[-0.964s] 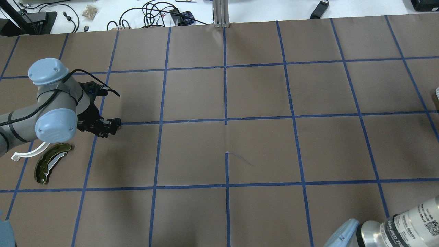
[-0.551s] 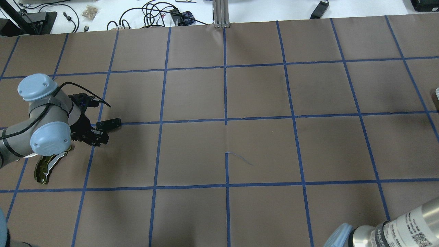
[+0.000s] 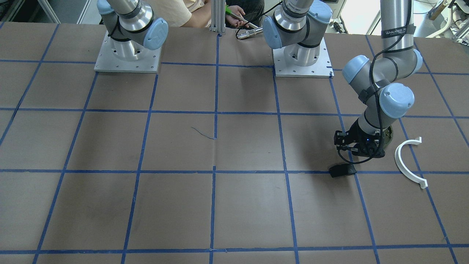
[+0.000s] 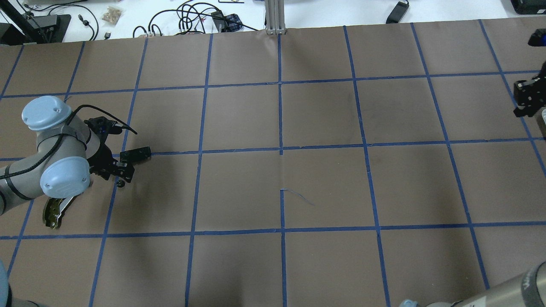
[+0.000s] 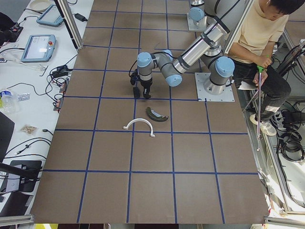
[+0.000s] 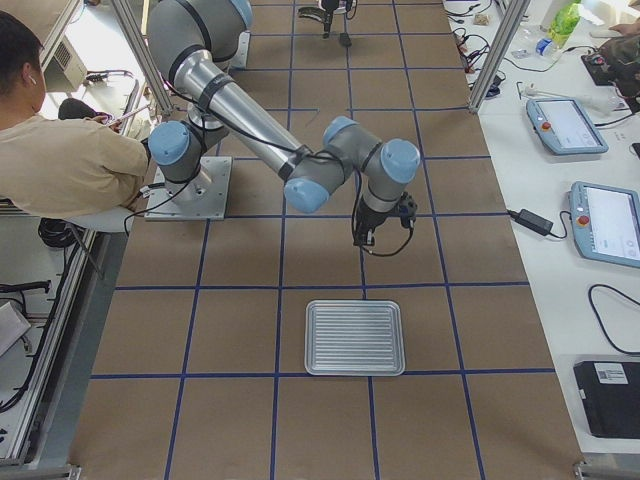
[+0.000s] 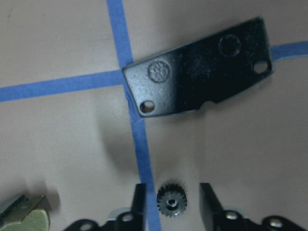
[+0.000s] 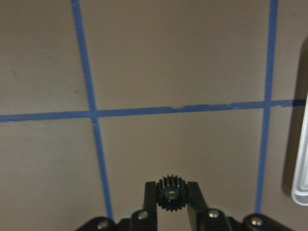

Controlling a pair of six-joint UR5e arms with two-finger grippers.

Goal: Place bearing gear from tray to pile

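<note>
A gear (image 7: 171, 203) is seen lying near the pad (image 7: 199, 74), between the wide-open fingers (image 7: 139, 198) of the left gripper (image 7: 172, 192). A second gear (image 8: 172, 192) is held by the right gripper (image 8: 172, 184). The arm label (image 3: 395, 32) cannot be read.

Flat black pad (image 7: 199, 72) on blue tape (image 7: 126, 43), gear (image 7: 170, 200) within spread gripper (image 7: 172, 192)

4 fixed cams look down from high, 2 wrist cams sit close; all share the taped table (image 4: 324, 115)
</note>
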